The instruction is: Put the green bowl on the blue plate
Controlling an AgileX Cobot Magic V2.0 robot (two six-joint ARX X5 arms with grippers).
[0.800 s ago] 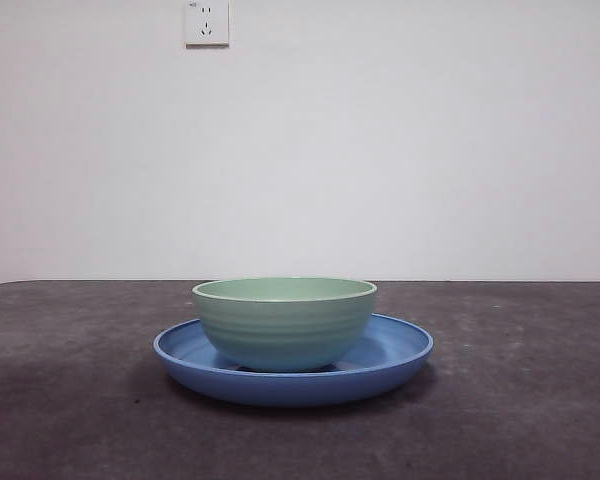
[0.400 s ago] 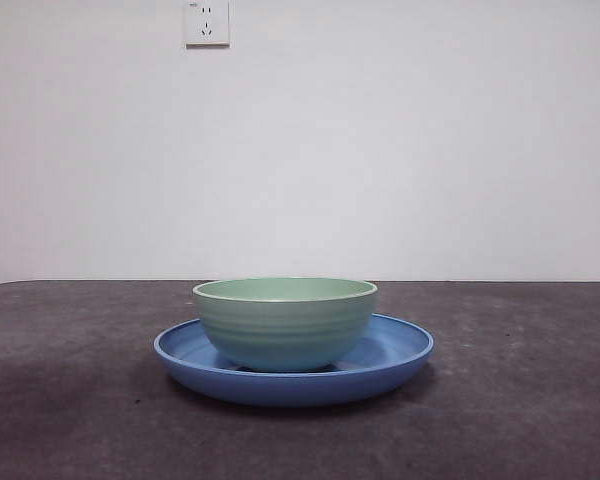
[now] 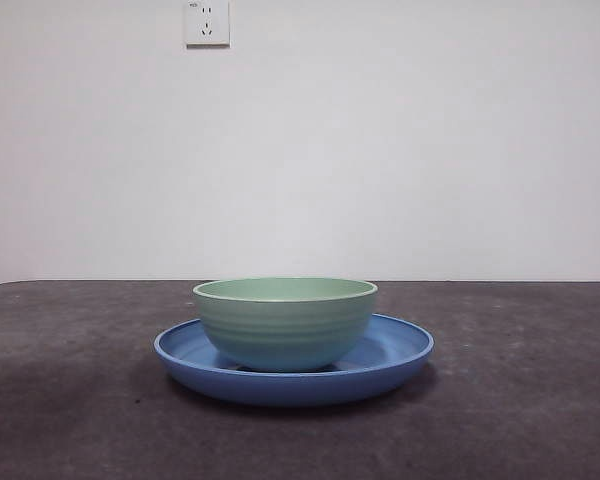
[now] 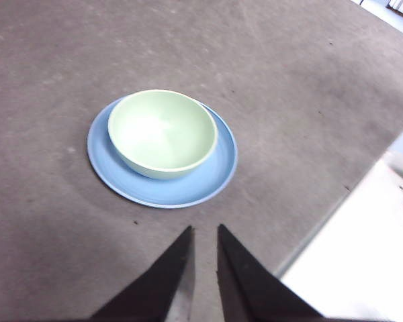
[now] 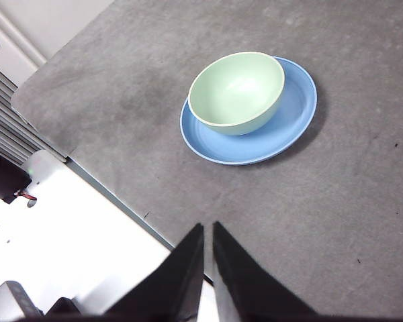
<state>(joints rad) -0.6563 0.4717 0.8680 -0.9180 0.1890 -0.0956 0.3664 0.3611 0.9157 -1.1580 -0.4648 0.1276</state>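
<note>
The green bowl (image 3: 285, 322) stands upright on the blue plate (image 3: 395, 352), a little left of the plate's middle in the front view. Both wrist views look down on the pair from a distance: the green bowl (image 4: 162, 132) on the blue plate (image 4: 218, 172), and the green bowl (image 5: 236, 92) on the blue plate (image 5: 292, 117). My left gripper (image 4: 204, 231) hangs high above the table, well away from the plate, jaws nearly together with nothing between them. My right gripper (image 5: 208, 228) is also raised and away, jaws shut and holding nothing. Neither arm shows in the front view.
The dark grey table (image 3: 520, 400) stretches around the plate. A white wall with a socket (image 3: 207, 21) stands behind. The table's edge (image 5: 107, 188) and white robot base (image 5: 67, 248) show in the right wrist view; the edge (image 4: 336, 215) also shows in the left wrist view.
</note>
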